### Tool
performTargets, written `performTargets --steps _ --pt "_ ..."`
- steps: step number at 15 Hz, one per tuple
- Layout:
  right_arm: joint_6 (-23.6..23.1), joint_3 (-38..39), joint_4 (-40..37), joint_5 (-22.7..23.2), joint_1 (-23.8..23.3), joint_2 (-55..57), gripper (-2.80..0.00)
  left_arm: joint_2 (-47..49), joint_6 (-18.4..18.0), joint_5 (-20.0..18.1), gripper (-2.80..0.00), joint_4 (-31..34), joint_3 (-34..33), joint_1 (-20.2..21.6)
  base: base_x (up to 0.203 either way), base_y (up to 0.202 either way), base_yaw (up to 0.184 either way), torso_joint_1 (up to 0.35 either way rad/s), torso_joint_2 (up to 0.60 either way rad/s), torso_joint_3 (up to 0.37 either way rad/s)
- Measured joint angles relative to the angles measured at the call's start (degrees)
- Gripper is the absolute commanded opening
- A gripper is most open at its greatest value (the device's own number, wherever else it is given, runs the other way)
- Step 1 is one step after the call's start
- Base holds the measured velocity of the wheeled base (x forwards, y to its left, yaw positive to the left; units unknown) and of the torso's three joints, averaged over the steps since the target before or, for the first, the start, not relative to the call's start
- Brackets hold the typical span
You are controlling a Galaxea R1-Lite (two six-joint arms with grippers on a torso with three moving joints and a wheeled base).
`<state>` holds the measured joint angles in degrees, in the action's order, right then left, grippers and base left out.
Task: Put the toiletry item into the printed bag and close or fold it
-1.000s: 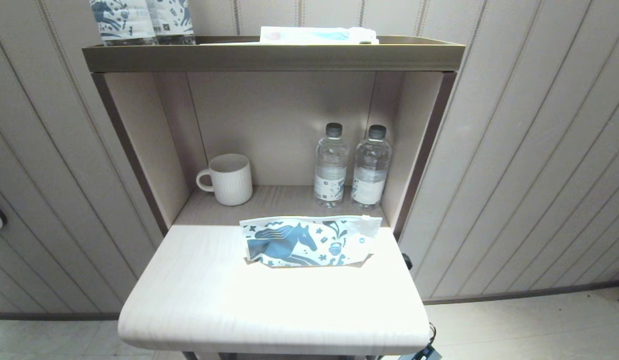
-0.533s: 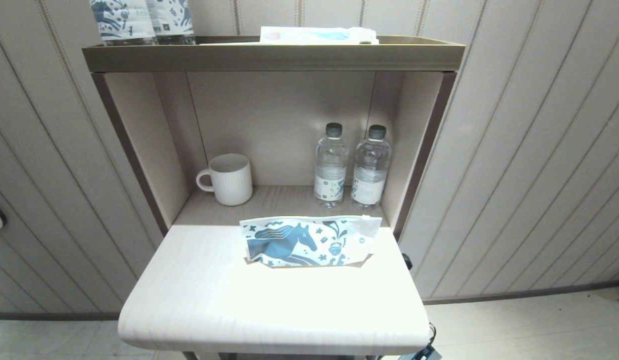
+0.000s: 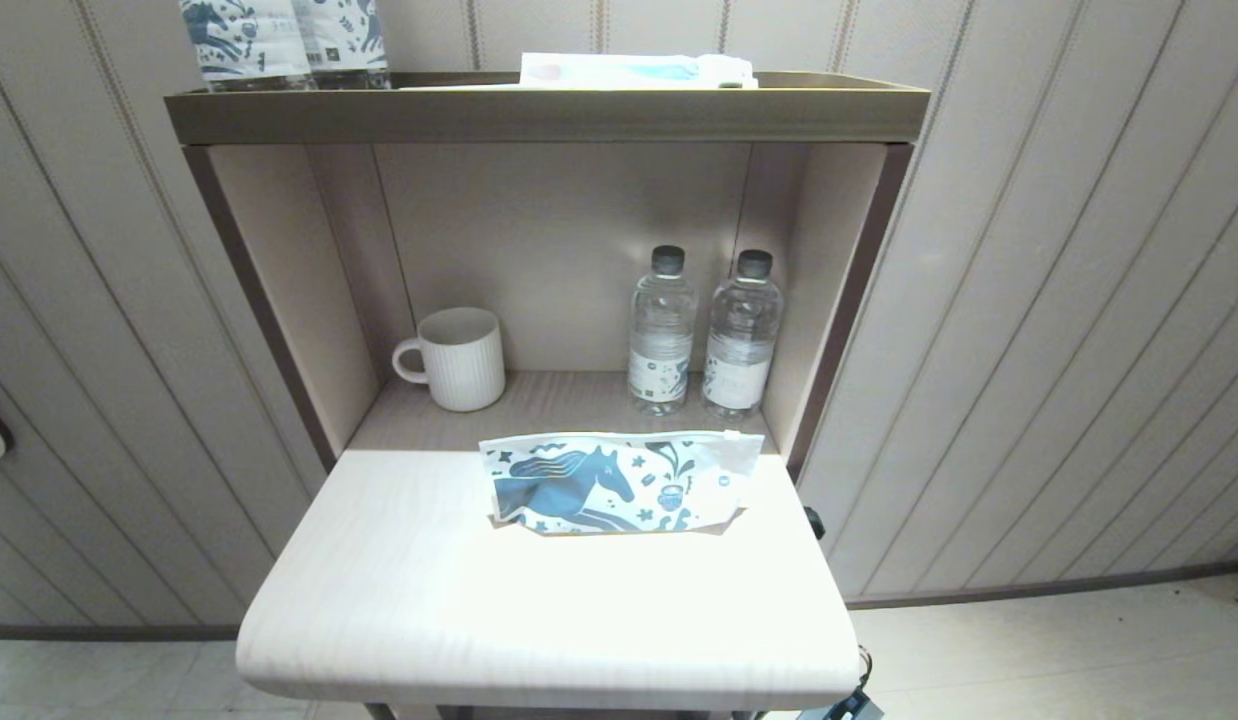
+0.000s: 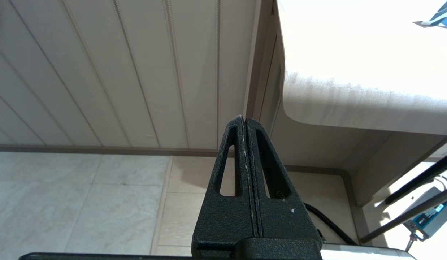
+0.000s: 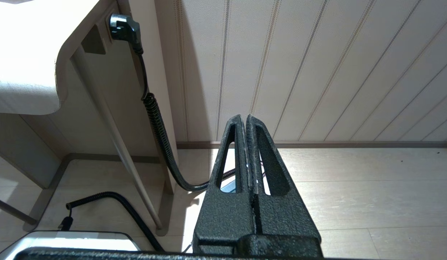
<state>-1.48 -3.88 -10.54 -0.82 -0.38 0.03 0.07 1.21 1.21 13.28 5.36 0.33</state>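
Note:
The printed bag (image 3: 619,483), white with a dark teal horse, lies flat on the pale table (image 3: 429,600) toward its back right, its clear strip facing the shelf. No comb shows in any view. My left gripper (image 4: 244,118) is shut and empty, hanging low beside the table's left front corner, above the floor. My right gripper (image 5: 244,117) is also shut and empty, low to the right of the table near the wall. Neither arm appears in the head view.
In the shelf niche behind the bag stand a white ribbed mug (image 3: 459,358) and two water bottles (image 3: 663,330). On the top shelf are horse-printed bottles (image 3: 279,40) and a flat white-and-blue packet (image 3: 634,70). A black coiled cable (image 5: 156,126) hangs under the table's right side.

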Motion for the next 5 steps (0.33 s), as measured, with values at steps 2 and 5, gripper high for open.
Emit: performTargets --steps 2,5 --pt "0.18 0.0 0.04 -0.02 0.0 0.01 -2.8 0.02 0.0 -0.01 -2.8 0.0 0.0 0.0 0.0 0.0 0.0 0.0 0.0 0.0" --pt "0.21 0.02 0.07 -0.02 0.02 -0.01 -2.8 0.02 -0.02 -0.02 -2.8 0.0 0.0 0.0 0.0 0.0 0.0 0.0 0.0 0.0"
